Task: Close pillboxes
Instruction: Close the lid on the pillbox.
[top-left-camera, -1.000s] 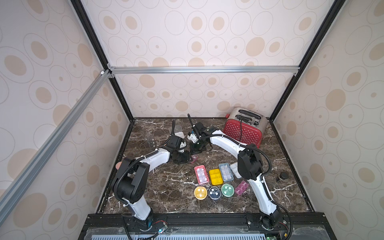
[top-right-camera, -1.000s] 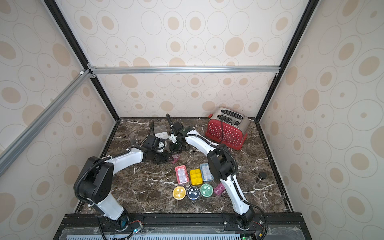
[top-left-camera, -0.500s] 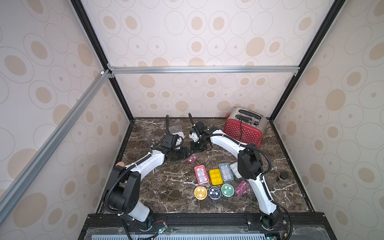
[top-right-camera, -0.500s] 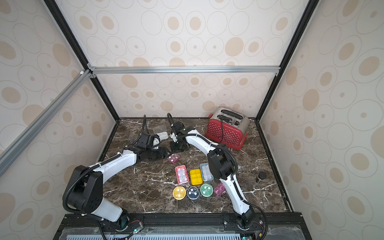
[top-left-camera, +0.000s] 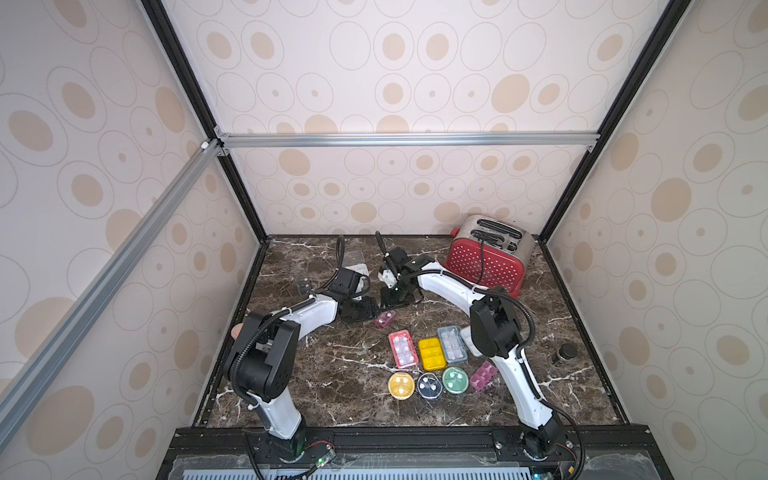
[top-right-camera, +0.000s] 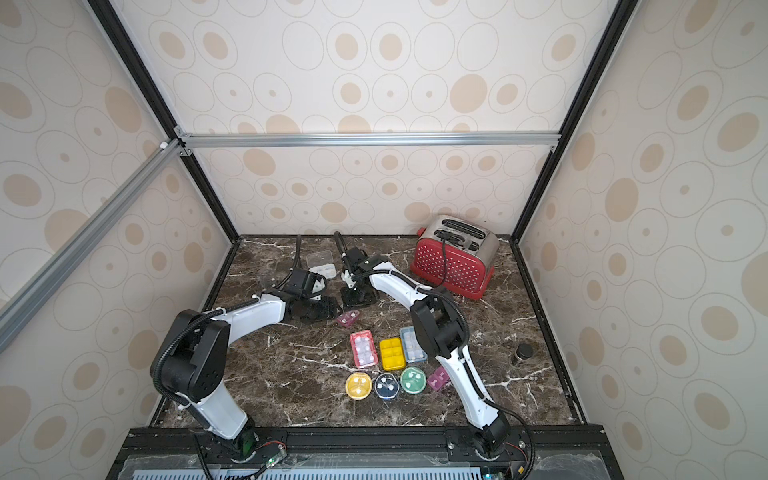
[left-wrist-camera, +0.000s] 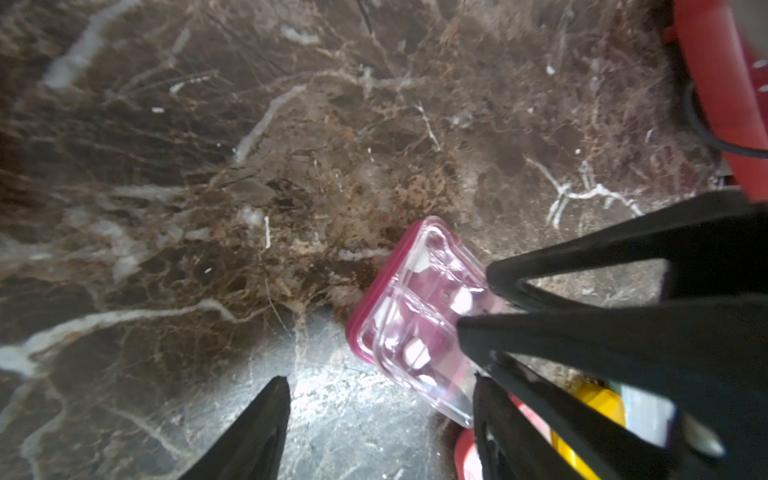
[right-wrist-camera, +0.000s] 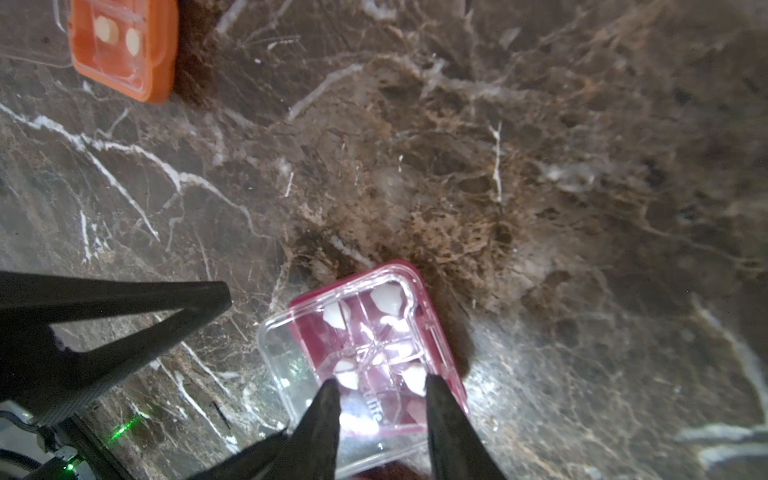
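Standing beside the cell, I see both arms stretched toward the far middle of the marble table (top-left-camera: 332, 374). A small magenta pillbox (top-left-camera: 385, 318) lies flat there between the two grippers. The left gripper (left-wrist-camera: 380, 377) is wide open and holds nothing. In the left wrist view the box lies just past its fingertips, close to one finger. The right gripper (right-wrist-camera: 380, 384) hangs over the same box with its fingers a little apart and grips nothing. Whether the tips touch the clear lid (right-wrist-camera: 278, 353) I cannot tell. This lid stands partly open over the magenta base, its free edge raised. White pills show through it.

Nearer the front, a red pillbox (top-left-camera: 402, 349), a yellow pillbox (top-left-camera: 431, 353) and a pale blue pillbox (top-left-camera: 452, 344) lie side by side. Before them, in a row, are a round yellow pillbox (top-left-camera: 401, 385), a round navy pillbox (top-left-camera: 430, 385), a round green pillbox (top-left-camera: 455, 379) and a purple pillbox (top-left-camera: 483, 376). An orange pillbox (right-wrist-camera: 124, 45) lies apart. The red toaster (top-left-camera: 486, 262) stands in the far corner.
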